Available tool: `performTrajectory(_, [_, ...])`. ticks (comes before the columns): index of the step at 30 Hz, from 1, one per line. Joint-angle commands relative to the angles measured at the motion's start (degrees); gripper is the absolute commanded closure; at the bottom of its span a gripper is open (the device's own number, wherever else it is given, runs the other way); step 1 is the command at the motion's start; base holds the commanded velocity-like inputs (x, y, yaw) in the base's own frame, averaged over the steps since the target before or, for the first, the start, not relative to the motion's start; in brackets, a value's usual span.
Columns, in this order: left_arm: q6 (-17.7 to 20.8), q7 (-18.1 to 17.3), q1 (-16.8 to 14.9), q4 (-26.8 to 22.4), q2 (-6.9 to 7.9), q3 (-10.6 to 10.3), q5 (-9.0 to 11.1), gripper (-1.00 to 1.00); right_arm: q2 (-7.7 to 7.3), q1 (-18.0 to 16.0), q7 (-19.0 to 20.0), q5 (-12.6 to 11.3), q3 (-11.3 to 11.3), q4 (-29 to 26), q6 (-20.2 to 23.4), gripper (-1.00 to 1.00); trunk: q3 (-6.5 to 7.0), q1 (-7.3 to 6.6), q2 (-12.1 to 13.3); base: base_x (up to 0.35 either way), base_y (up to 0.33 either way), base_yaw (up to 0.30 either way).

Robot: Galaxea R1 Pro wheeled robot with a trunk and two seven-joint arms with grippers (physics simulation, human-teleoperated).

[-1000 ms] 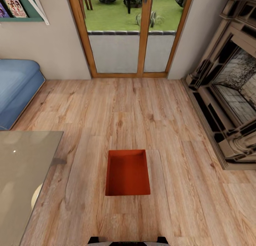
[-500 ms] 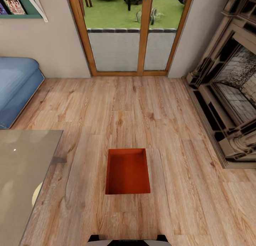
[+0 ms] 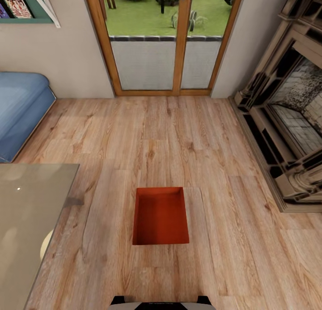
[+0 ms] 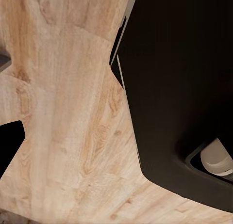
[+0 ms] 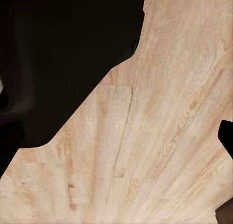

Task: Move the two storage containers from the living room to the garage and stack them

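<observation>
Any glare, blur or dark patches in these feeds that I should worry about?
Head view: sharp and evenly lit; the orange bin on the wood floor is plain to see, with faint reflections on the glass table. Left wrist and right wrist views: large black, unlit shapes block much of each; the floor looks soft.

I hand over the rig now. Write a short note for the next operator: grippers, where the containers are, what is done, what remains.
Grippers: neither wrist view shows whether the fingers are open or shut; both look down at plank floor beside the robot's dark body. Nothing is visibly held.
Containers: one orange-red storage container sits open side up on the living room floor, straight ahead of the base, glass doors beyond it. The second one I cannot place.
Done: nothing moved to the garage yet.
Left: pick up both, carry them there, stack them.
</observation>
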Motion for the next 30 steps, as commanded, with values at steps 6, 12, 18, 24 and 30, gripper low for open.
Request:
performTrajectory(6, [-0.11, 0.19, 0.00, -0.03, 0.00, -0.49, 0.35, -1.00, 0.00, -0.05, -0.36, 0.60, -0.05, 0.15, -0.23, -1.00, -0.03, 0.01, -0.03, 0.000, 0.000, 0.000])
performTrajectory(12, [-0.10, 0.19, 0.00, -0.03, 0.00, -0.47, 0.35, -1.00, 0.11, -0.05, -0.36, 0.48, -0.13, 0.15, -0.24, -1.00, 0.27, 0.01, -0.03, 0.000, 0.000, 0.000])
performTrajectory(18, [-0.11, 0.19, 0.00, -0.10, -0.22, -0.30, 0.50, -1.00, 0.32, -0.05, -0.36, 0.70, -0.01, 0.15, -0.23, -1.00, 0.81, 0.01, -0.03, 0.000, 0.000, 0.000])
performTrajectory(24, [-0.10, 0.19, 0.00, -0.11, -0.28, -0.16, 0.64, -1.00, 0.39, -0.05, -0.36, 0.73, -0.04, 0.15, -0.20, -1.00, 1.28, 0.01, -0.03, 0.000, 0.000, 0.000])
performTrajectory(30, [-0.04, 0.35, 0.00, -0.05, -0.18, -0.13, 0.85, -1.00, 0.26, -0.05, -0.36, 0.56, -0.13, 0.15, -0.21, -1.00, 1.37, 0.01, -0.03, 0.000, 0.000, 0.000])
